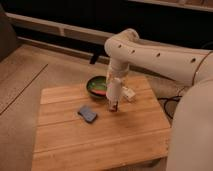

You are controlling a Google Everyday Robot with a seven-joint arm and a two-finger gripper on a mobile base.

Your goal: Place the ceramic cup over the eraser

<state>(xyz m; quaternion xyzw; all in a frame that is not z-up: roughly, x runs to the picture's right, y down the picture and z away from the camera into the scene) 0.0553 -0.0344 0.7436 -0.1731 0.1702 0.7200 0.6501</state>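
Note:
The ceramic cup [114,89] is a small white cup held upright in my gripper [114,93], which reaches straight down from the white arm's wrist [118,66]. The cup hangs directly above the eraser [114,106], a small dark block standing on the wooden table [125,135]. The cup's lower edge is at the eraser's top; I cannot tell whether they touch. The cup and wrist hide most of the gripper.
A dark green bowl [97,86] stands just left of the cup. A small whitish-tan block [128,93] lies just to the right. A flat blue pad [87,114] lies front left. The table's edges are near on all sides, with a cable [167,102] on the floor to the right.

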